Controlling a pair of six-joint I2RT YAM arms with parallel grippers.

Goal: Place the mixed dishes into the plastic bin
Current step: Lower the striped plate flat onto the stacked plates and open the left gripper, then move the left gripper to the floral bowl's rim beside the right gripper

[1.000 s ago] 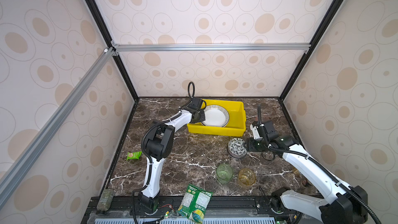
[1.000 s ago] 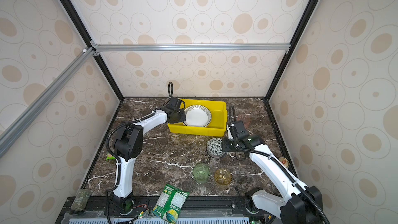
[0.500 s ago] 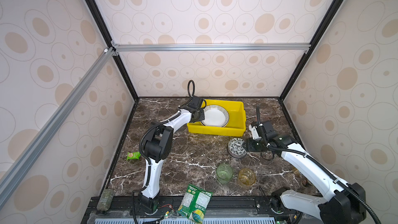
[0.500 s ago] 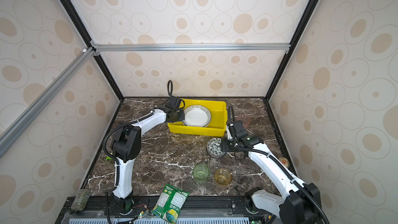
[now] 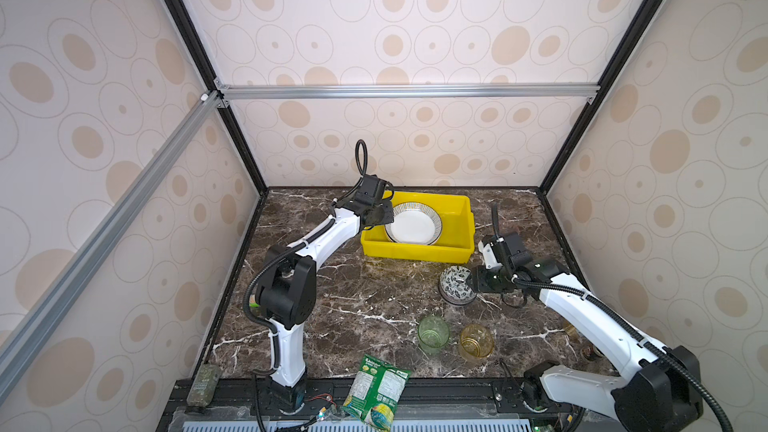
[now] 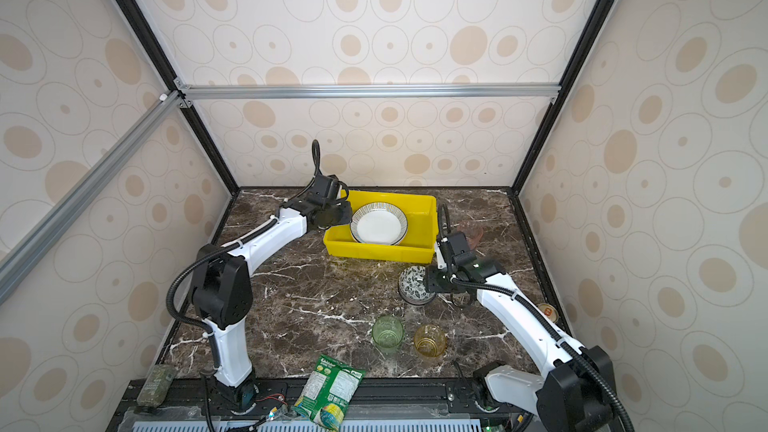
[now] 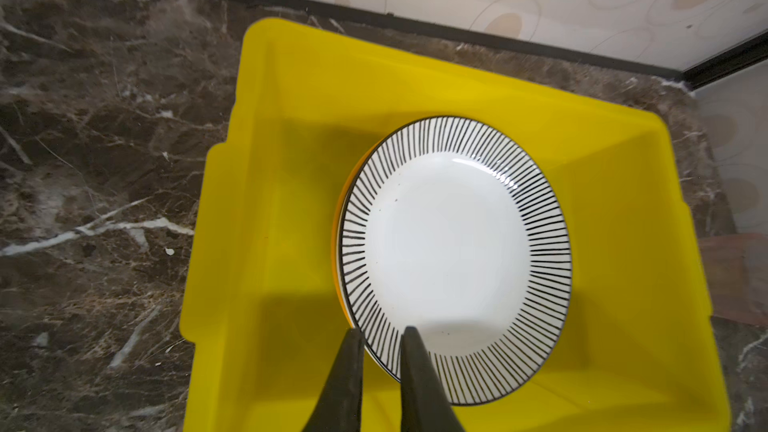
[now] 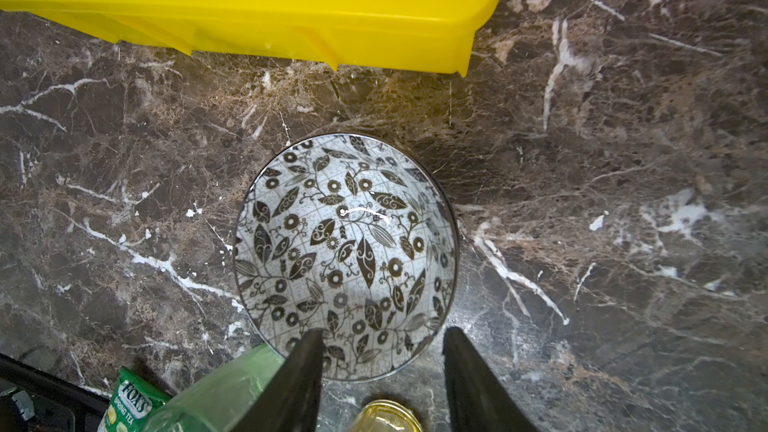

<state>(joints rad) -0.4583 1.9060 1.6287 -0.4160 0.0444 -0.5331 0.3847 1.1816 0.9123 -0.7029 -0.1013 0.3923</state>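
Now, left gripper: narrow, just above rim of striped plate
striped plate: tilted inside yellow bin, left gripper above its 9 o'clock edge in both top views
yellow bin: table's 12 o'clock
right gripper: jaws apart, above rim of floral bowl, not clamped
floral bowl: on table, 5 o'clock of bin
green tumbler, amber tumbler: 6 o'clock of bowl

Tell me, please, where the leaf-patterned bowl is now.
In both top views the leaf-patterned bowl stands on the marble table right of centre, in front of the yellow bin, with the right end effector hovering above its rim.
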